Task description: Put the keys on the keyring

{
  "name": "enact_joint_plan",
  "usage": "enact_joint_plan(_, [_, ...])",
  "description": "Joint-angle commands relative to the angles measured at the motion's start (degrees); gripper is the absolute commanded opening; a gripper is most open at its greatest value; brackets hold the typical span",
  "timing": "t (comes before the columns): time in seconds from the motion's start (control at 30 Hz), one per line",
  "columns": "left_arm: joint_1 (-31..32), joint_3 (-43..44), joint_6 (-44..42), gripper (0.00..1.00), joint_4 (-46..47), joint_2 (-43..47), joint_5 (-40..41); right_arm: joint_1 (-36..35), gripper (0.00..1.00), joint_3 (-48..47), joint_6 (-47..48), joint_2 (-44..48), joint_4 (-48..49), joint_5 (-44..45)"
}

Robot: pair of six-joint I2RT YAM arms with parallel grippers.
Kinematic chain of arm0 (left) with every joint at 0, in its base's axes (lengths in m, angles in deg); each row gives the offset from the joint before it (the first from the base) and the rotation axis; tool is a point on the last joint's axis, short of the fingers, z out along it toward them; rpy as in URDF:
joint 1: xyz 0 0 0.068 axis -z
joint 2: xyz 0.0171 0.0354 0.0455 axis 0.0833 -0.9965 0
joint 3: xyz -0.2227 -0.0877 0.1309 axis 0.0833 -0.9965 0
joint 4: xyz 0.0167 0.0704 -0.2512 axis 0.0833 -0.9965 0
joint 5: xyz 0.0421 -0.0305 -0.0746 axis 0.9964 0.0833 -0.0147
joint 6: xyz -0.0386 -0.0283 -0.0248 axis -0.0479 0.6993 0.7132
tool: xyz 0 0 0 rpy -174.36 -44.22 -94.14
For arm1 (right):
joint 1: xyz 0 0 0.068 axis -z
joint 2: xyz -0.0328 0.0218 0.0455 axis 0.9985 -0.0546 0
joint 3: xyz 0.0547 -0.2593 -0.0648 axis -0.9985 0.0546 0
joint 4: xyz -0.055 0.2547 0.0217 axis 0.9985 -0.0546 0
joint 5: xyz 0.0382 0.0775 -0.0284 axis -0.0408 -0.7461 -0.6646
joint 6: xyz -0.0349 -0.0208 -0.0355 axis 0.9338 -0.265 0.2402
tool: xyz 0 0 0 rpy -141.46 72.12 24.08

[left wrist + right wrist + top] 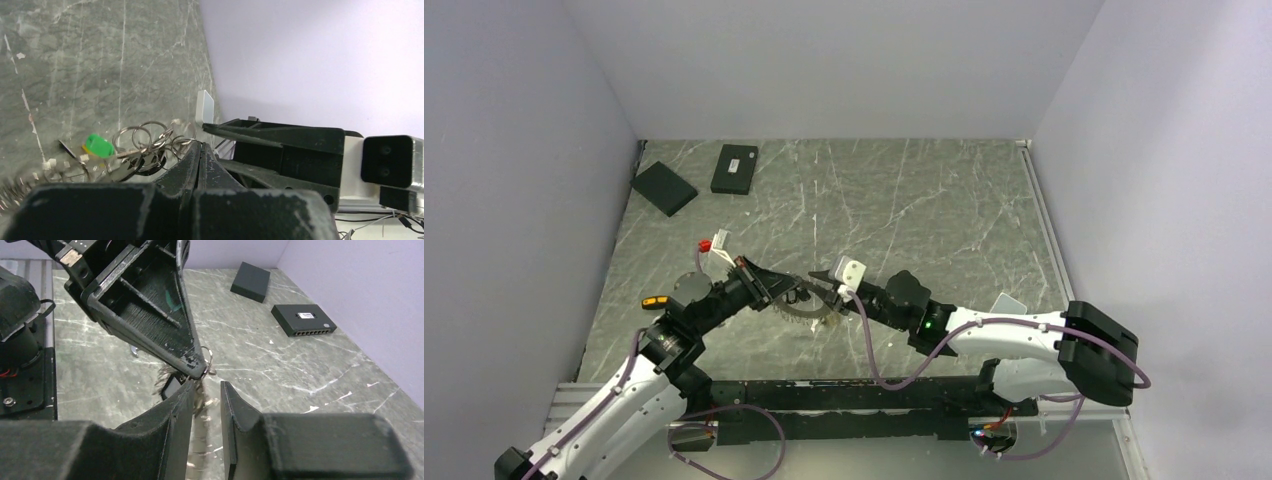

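Dark-grey keys (816, 312) fan out in a toothed fringe round the keyring (798, 301), and the whole bundle hangs well above the marble table (944, 200), right between the two grippers near the middle. Green tag (98, 145) showing, with a cluster of small split rings (145, 136) just beside the left fingertips.

Left gripper (201, 150): jaws pressed tight together at the rings. Whether a wire is actually pinched between them, I can't tell. Right gripper (207, 402): jaws part open with a clear gap, tips just beside the left one's, nothing firmly held.

The danger is crowding. The two sets of fingertips are almost touching, so a careless push could knock them together or jolt the ring loose. If the left's pinch is only on a thin wire, a sideways tug from the right might twist it free, and the fringe would likely drop flat and tangle.

Containers: two flat black boxes (664, 187) (735, 168) lie close together at the far left corner. Both look shut, so their contents can't be seen.
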Motion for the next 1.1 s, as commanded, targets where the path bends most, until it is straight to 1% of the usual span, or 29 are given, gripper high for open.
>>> enact_joint_plan(0.0, [0.2,0.0,1.7,0.00,3.8,0.1,0.1,0.4,0.29,-0.5,-0.8,1.2,1.1,1.5])
enact_joint_plan(0.2, [0.2,-0.1,2.0,0.00,4.5,0.0,1.0,0.3,0.29,-1.8,-2.3,0.2,0.7,-1.0])
enact_joint_plan(0.47, [0.2,-1.9,4.7,0.00,5.3,1.8,5.0,0.1,0.29,-1.4,-4.7,0.2,1.2,-3.9])
enact_joint_plan(0.57, [0.2,-2.5,5.2,0.00,6.7,1.9,5.5,0.0,0.30,-1.7,-4.9,-0.9,1.9,-3.8])
enact_joint_plan(0.67, [0.1,-2.5,5.4,0.00,7.6,1.1,5.1,0.0,0.30,-1.9,-4.5,-2.9,3.4,-1.7])
enact_joint_plan(0.83, [0.2,-3.7,7.1,0.00,10.5,0.5,5.1,0.0,0.30,-3.2,-3.8,-5.1,3.9,-2.1])
enact_joint_plan(1.07, [0.2,-3.4,5.9,0.00,8.7,1.2,5.6,0.0,0.30,-4.2,-3.6,-5.3,3.9,-0.8])
